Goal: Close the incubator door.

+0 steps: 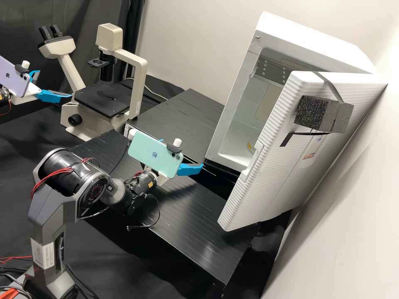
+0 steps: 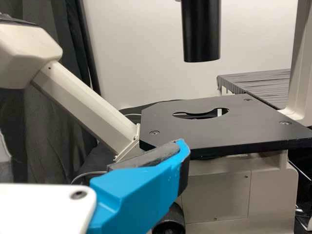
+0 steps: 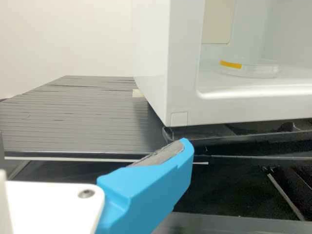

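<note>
A pale wall (image 1: pixel 183 41) and a dark curtain (image 1: pixel 124 25) back the black bench (image 1: pixel 187 216). The right gripper (image 1: pixel 182 153) has its fingers spread apart, holding nothing, near the lower front corner of the white incubator (image 3: pixel 185 102). Past those fingers, inside the incubator, sits a clear round dish (image 3: pixel 261 69) with a yellow strip (image 3: pixel 230 64). The incubator door (image 1: pixel 270 166) stands wide open, apart from them, bearing a printed label (image 1: pixel 311 149) and a dark foam block (image 1: pixel 311 113). The left gripper's (image 1: pixel 55 84) fingers are likewise apart and empty, near the microscope (image 1: pixel 102 99).
</note>
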